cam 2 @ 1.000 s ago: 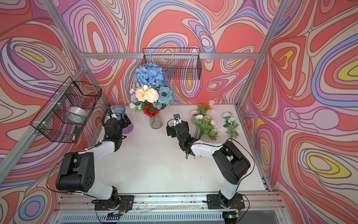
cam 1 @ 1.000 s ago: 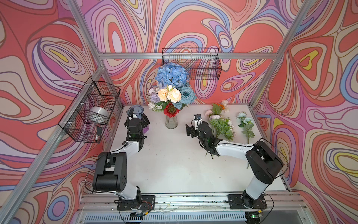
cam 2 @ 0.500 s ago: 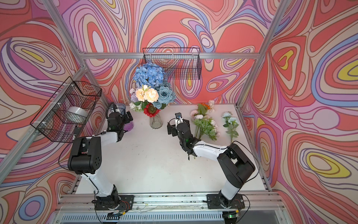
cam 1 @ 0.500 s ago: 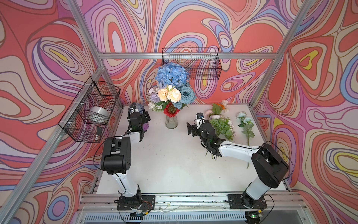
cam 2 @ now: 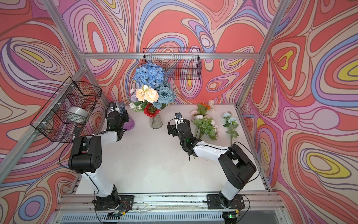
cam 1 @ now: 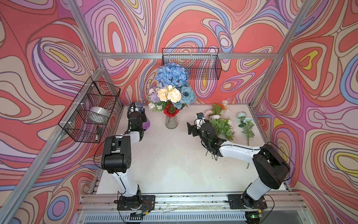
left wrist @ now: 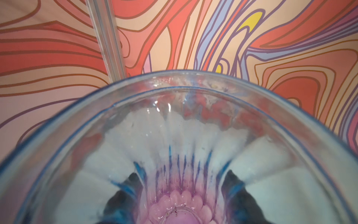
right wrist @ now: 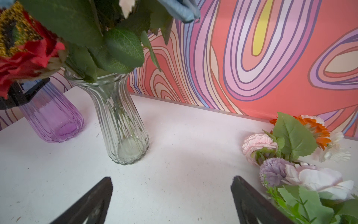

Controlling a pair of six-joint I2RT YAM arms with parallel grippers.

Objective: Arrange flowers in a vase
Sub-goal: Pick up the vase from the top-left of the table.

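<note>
Holding flowers (cam 1: pixel 172 91), one clear vase (cam 1: pixel 171 123), beside it one purple vase (right wrist: pixel 52 124)

Back-wall wire basket (cam 1: pixel 190 66); side-wall wire basket (cam 1: pixel 83 131) with silver bowl (cam 1: pixel 97 114) inside.

Camera layout: stereo overhead pair, one camera per wrist.
Both top views look from high above the near edge, steeply down toward the far wall (cam 1: pixel 193 29), distant enough to take in the whole white table (cam 1: pixel 174 164); they overlap almost wholly. The left wrist camera sits very close over the mouth of the purple vase (left wrist: pixel 178 120), looking slantwise into it toward the far-left corner post (left wrist: pixel 106 42). The right wrist camera is low over the table, near the clear vase (right wrist: pixel 124 126), facing the far wall; with the top views it shares that vase, the purple vase and the loose flowers (right wrist: pixel 294 135).
</note>
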